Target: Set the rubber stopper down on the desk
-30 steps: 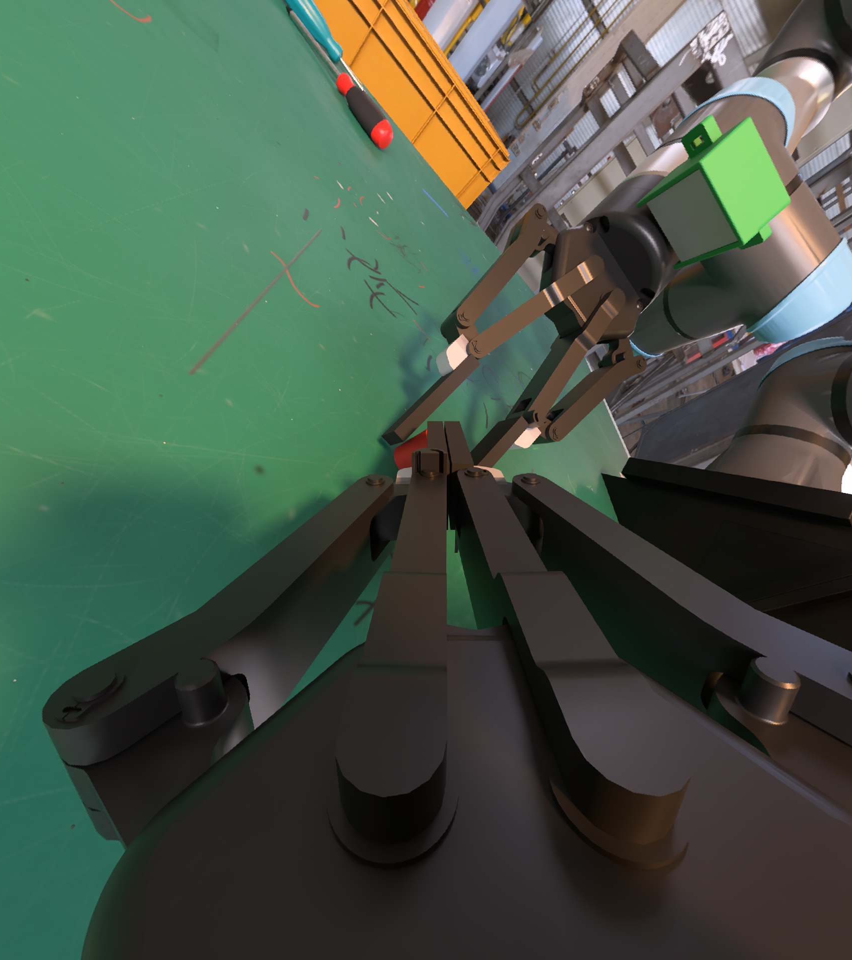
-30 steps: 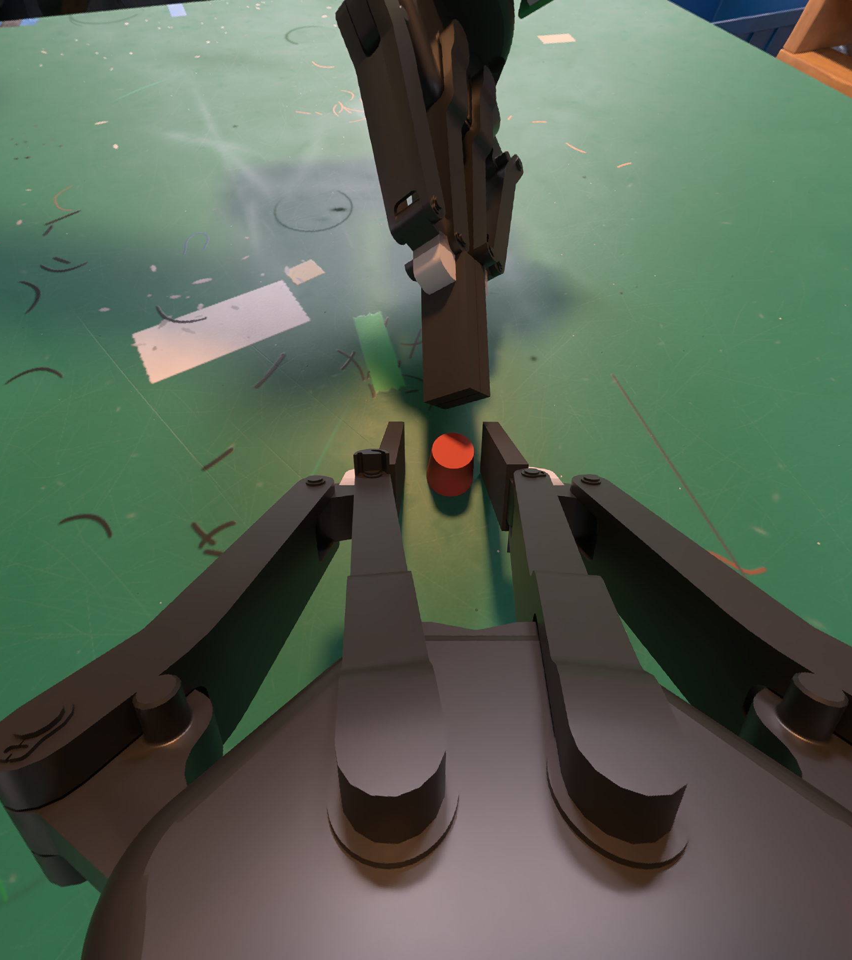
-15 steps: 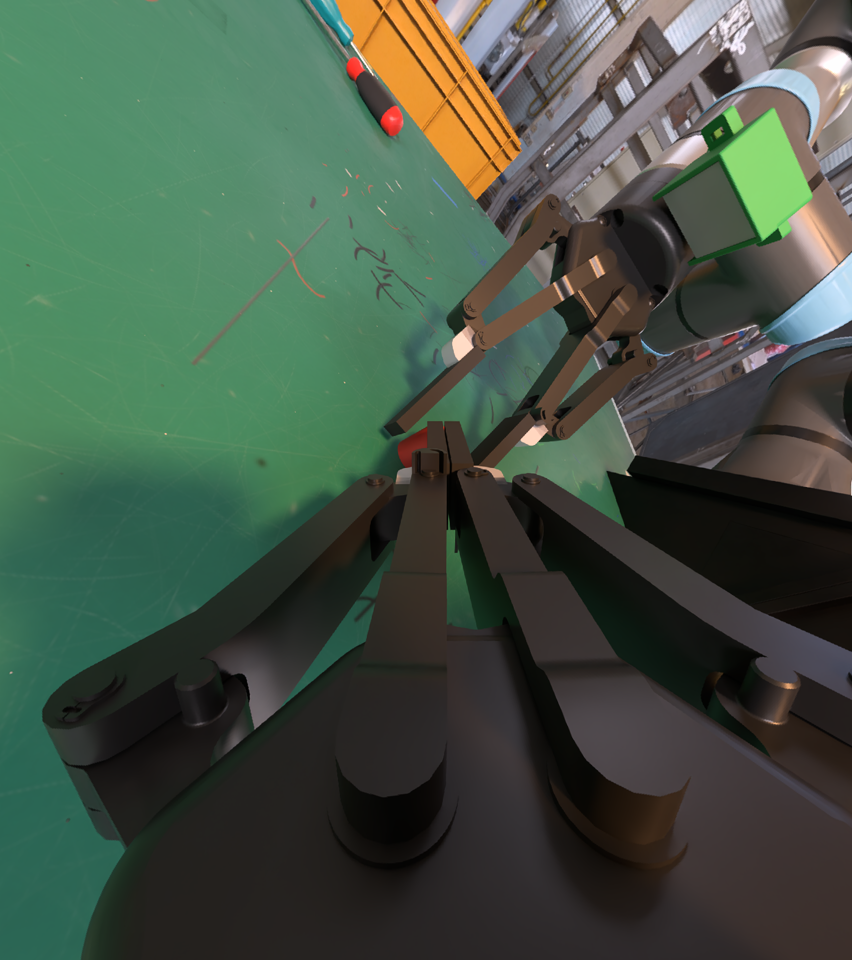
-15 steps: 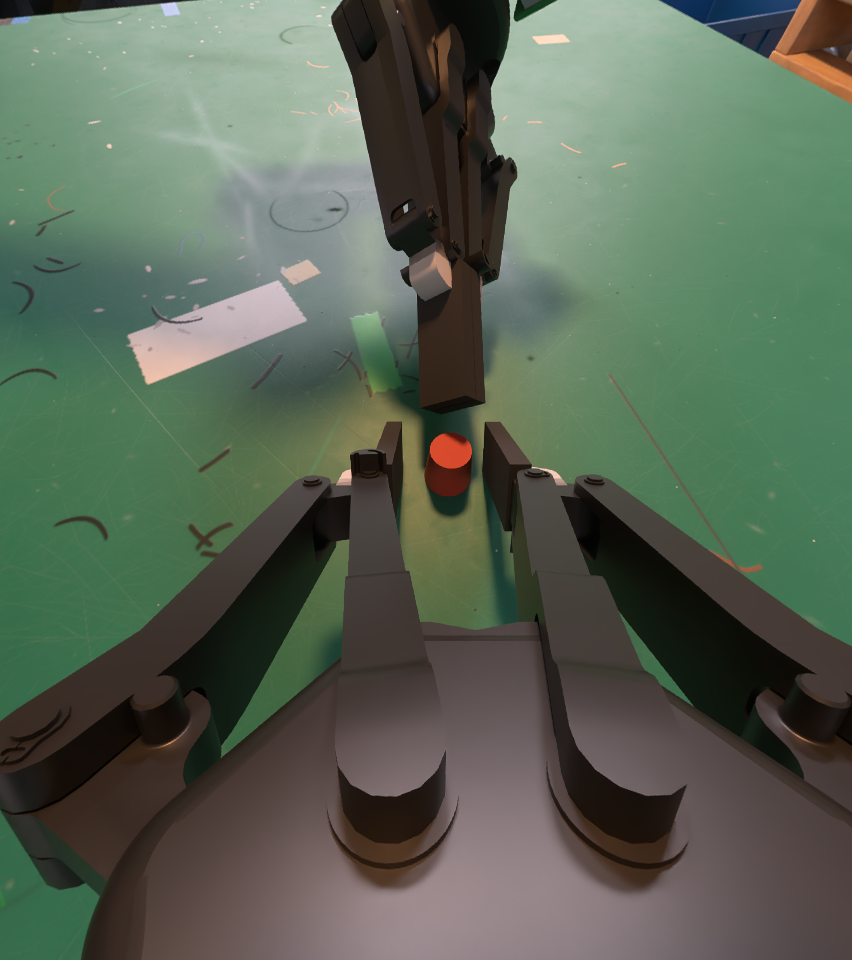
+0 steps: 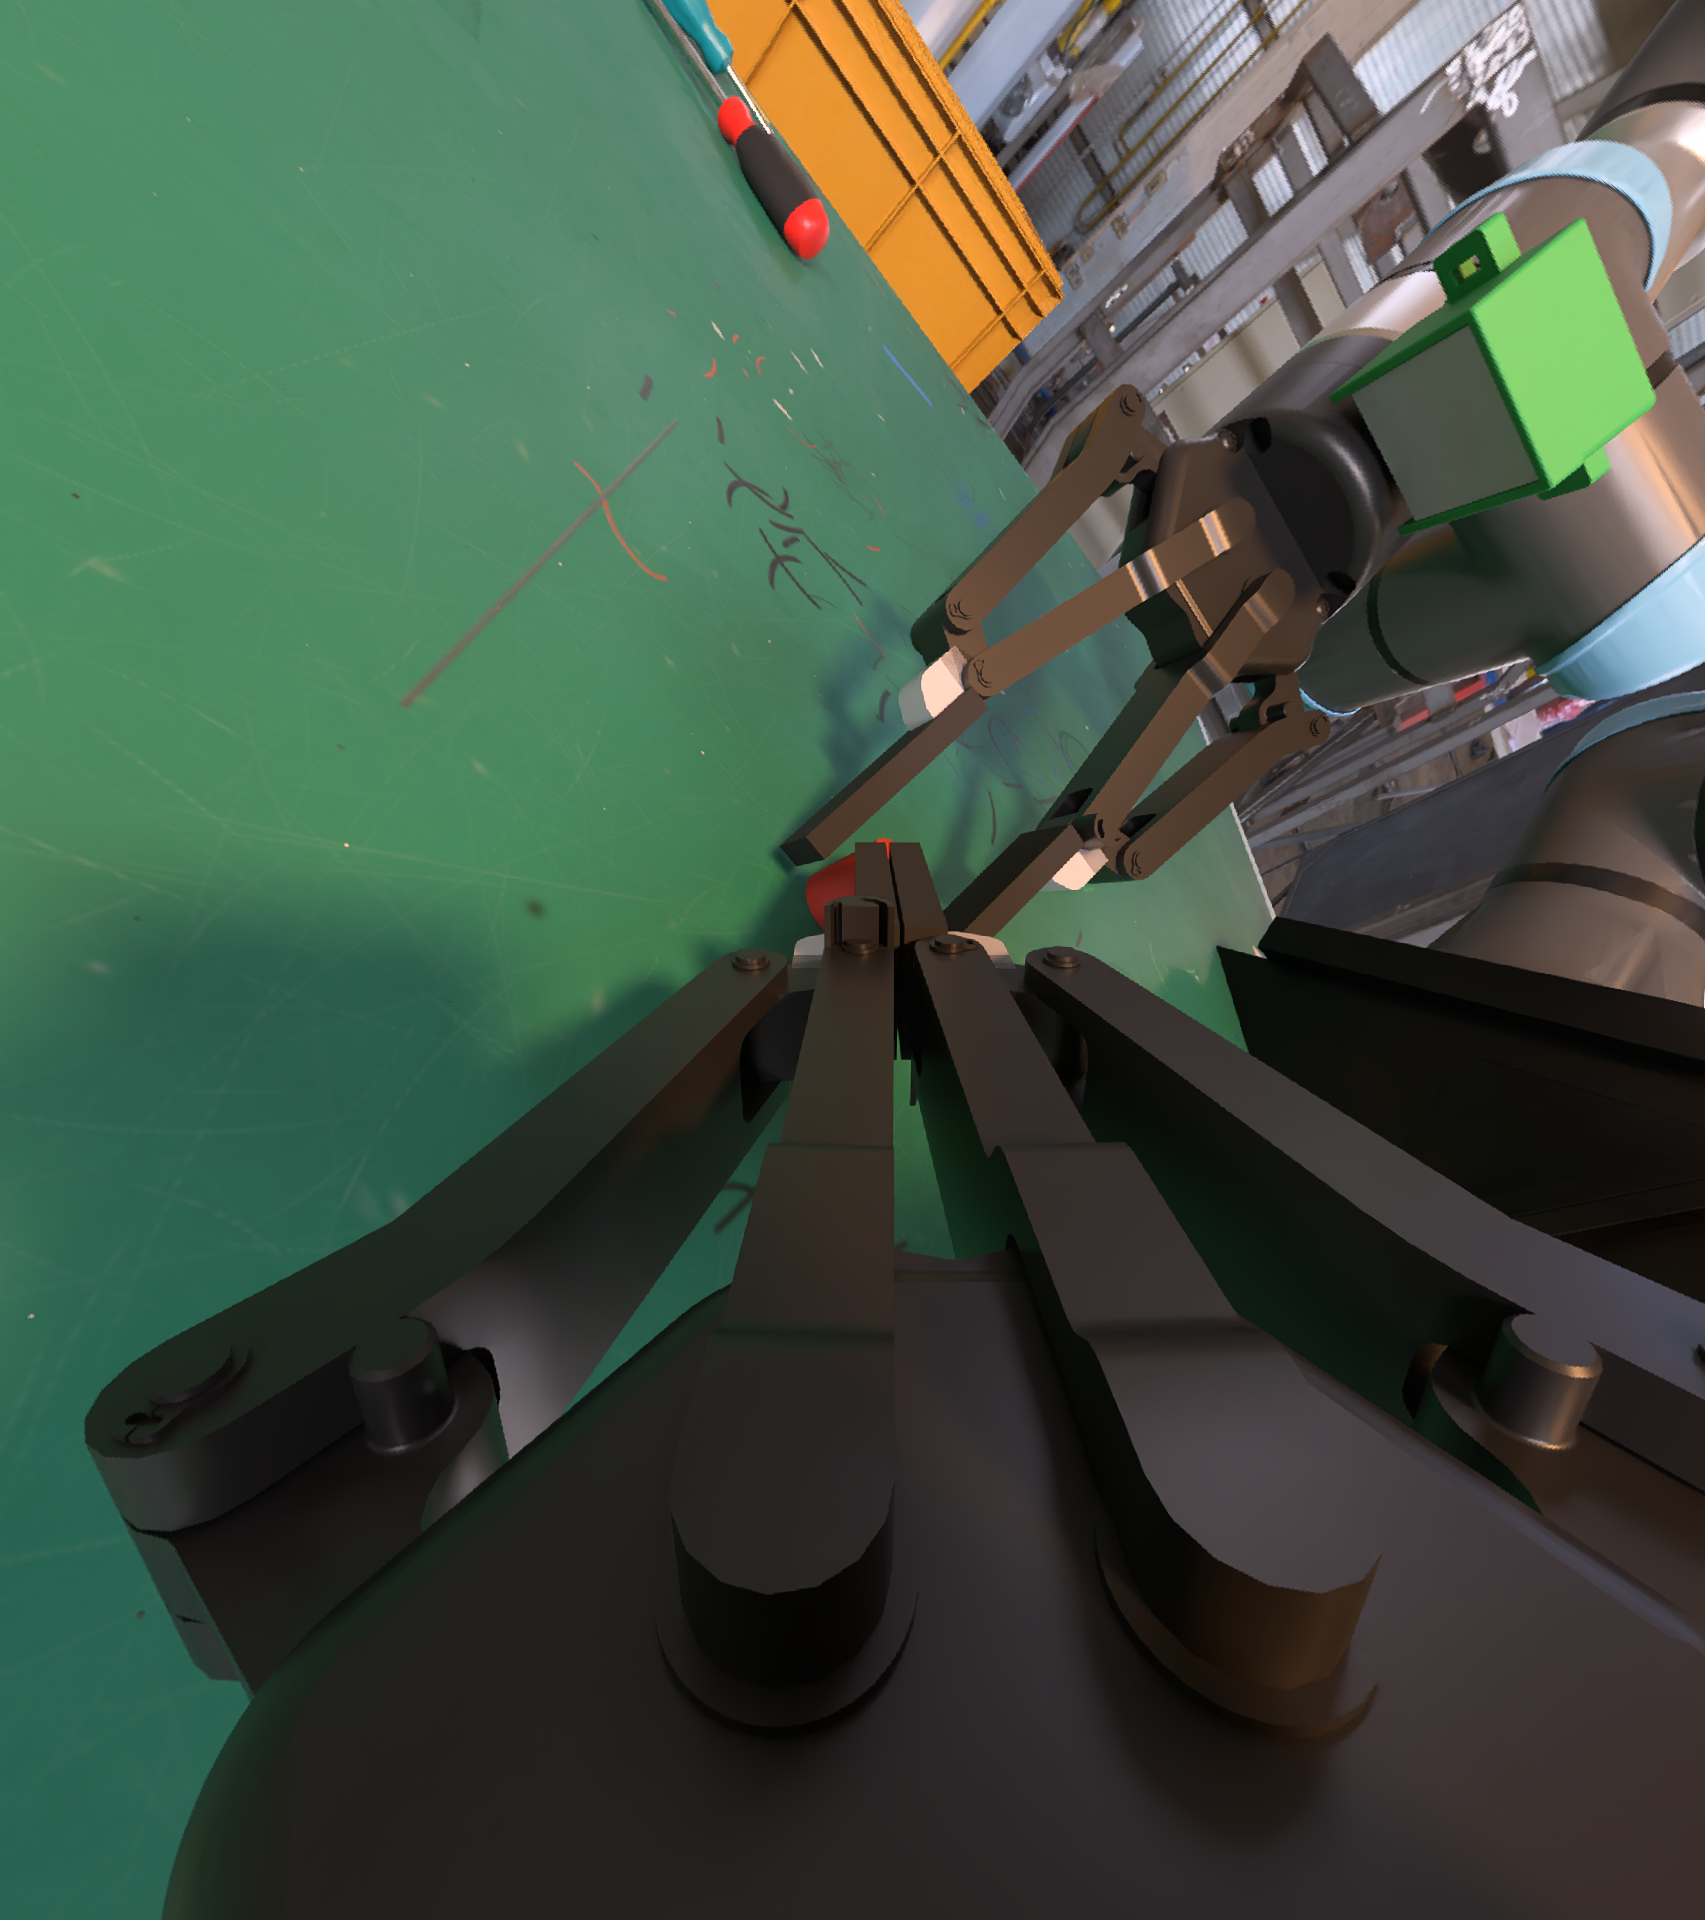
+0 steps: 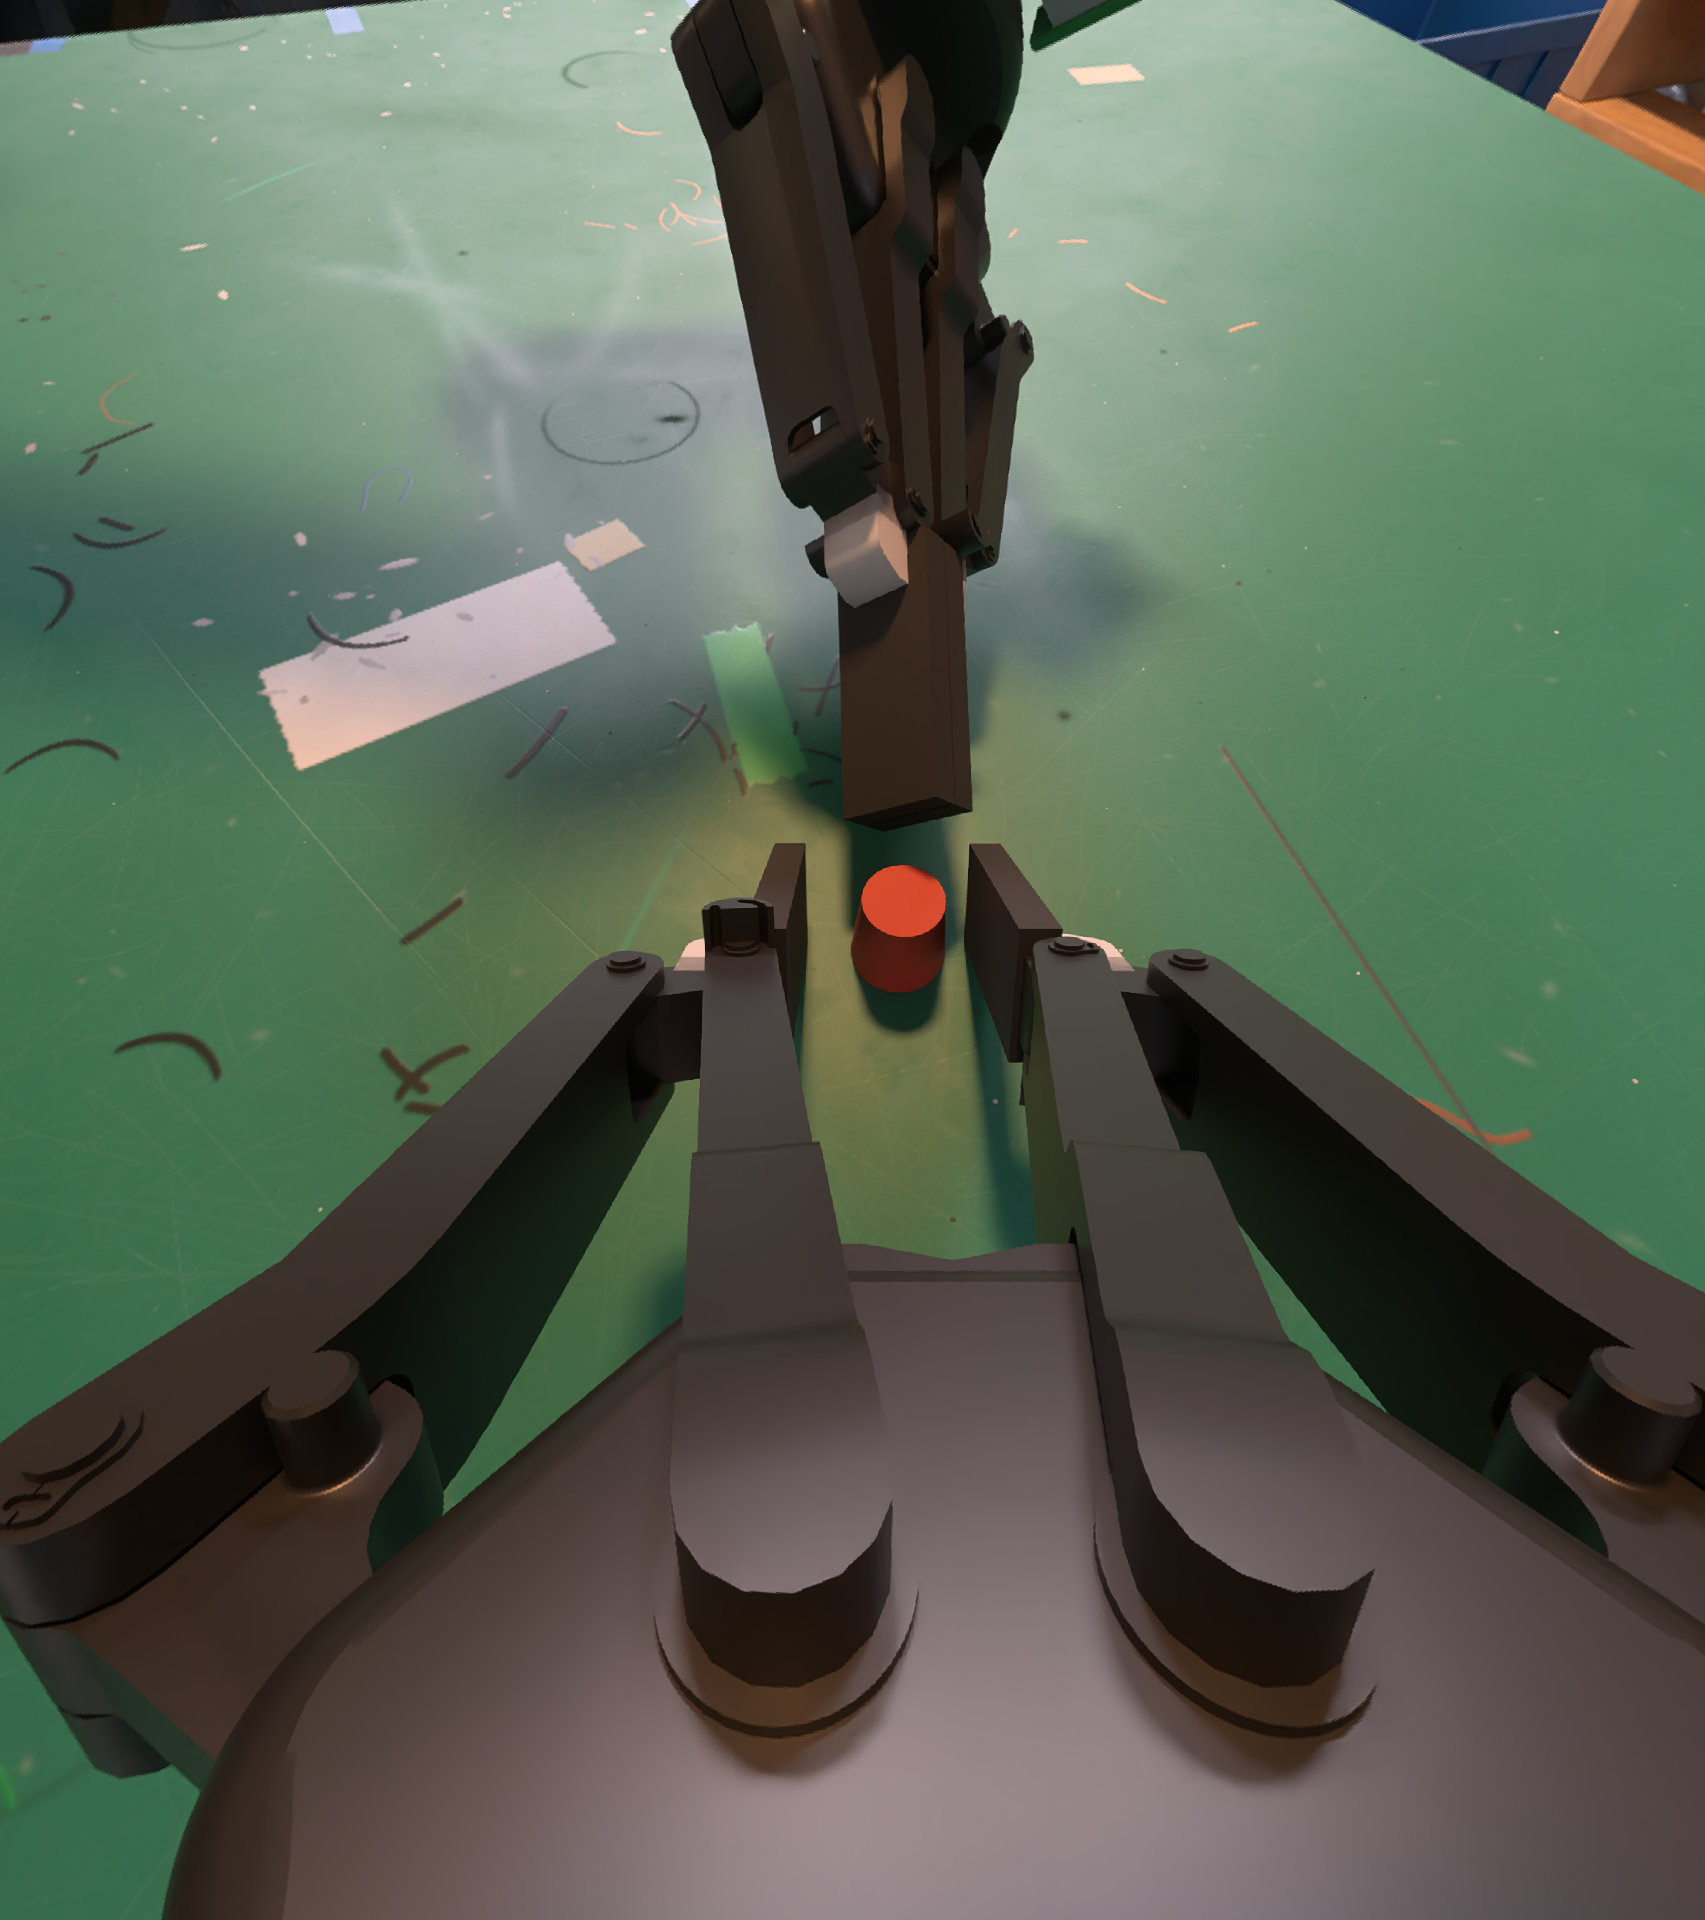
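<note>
A red rubber stopper (image 6: 898, 930) stands narrow end up on the green desk (image 6: 1347, 623). My right gripper (image 6: 892, 883) is open, with one finger on each side of the stopper and a gap on both sides. My left gripper (image 6: 905, 805) is shut and empty, its tip just above and beyond the stopper. In the left wrist view the shut left gripper (image 5: 892, 878) hides most of the stopper (image 5: 827, 885). The right gripper's fingers (image 5: 879, 795) straddle it there.
A screwdriver with a red and black handle (image 5: 775, 192) lies beside an orange crate (image 5: 889, 156) at the desk's far edge. A white tape patch (image 6: 437, 665) and a green tape strip (image 6: 749, 707) lie flat. A wooden box (image 6: 1700, 114) sits at the far right corner.
The stopper stays in place between the open right fingers. The left wrist view has shifted a little, so the left gripper has moved slightly. Neither gripper has opened or shut.
</note>
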